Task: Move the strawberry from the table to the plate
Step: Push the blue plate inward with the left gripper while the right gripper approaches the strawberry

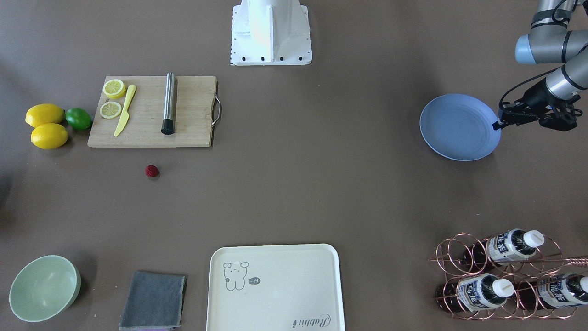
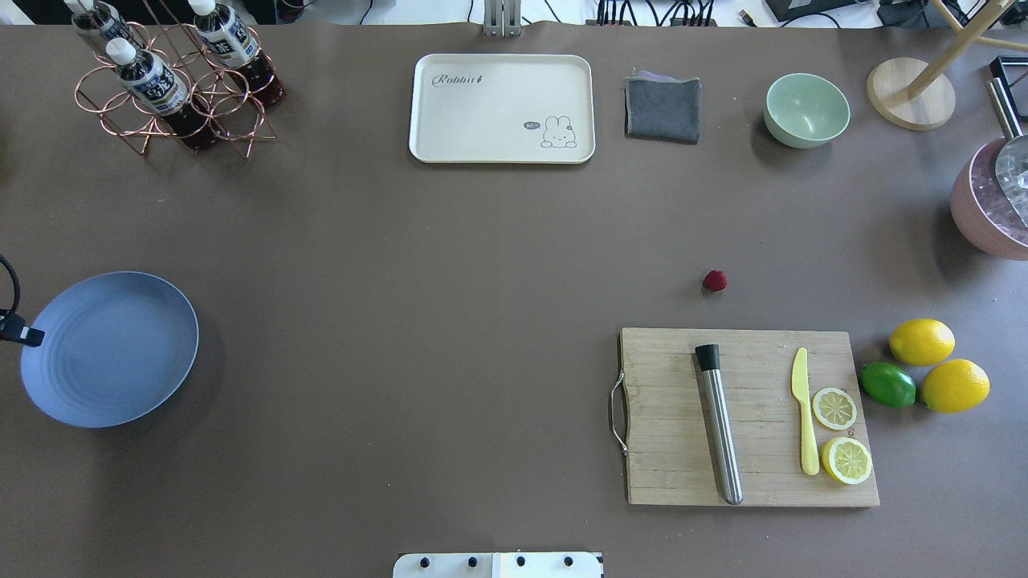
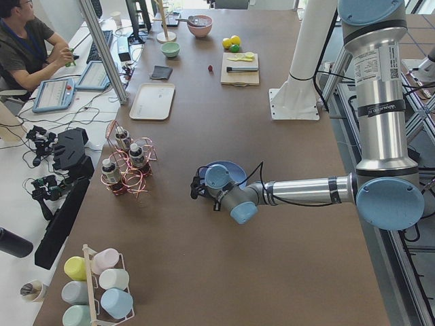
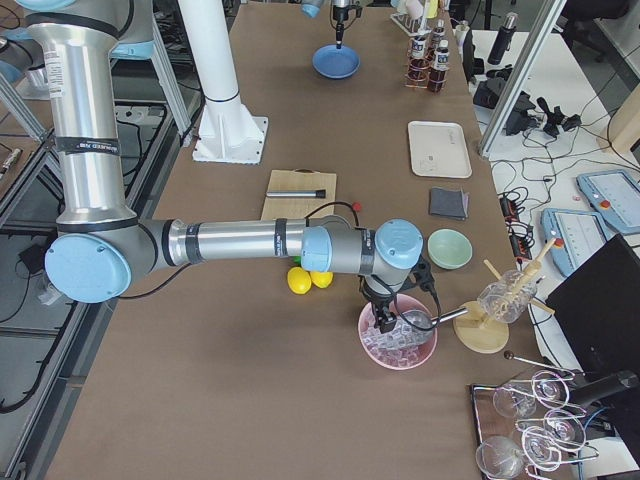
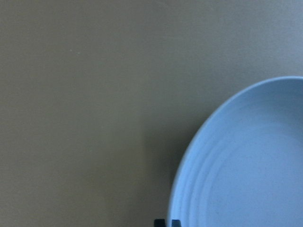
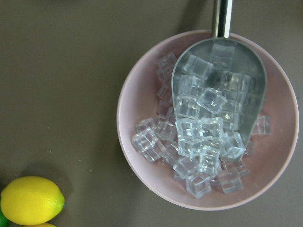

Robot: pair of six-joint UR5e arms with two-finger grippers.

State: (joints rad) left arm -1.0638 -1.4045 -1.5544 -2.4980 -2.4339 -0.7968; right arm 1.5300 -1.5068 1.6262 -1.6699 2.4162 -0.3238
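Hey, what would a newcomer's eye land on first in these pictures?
The lone red strawberry on the bare table near the cutting board. Then the blue plate at the table's left end, the left end effector at its rim, and the pink bowl of ice cubes beneath the right arm.

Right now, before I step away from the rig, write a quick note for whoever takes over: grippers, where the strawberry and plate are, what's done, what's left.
Left gripper: at the rim of the plate, apparently closed on it, at the robot's far left.
Right gripper: above the pink bowl of ice cubes; open or shut cannot be told.
Strawberry: lying on the table just beyond the cutting board, on the robot's right side, far from the plate.
Done: plate gripped and lifted off the table; the plate holds nothing.
Left: grasp the strawberry, carry it across, set it on the plate.
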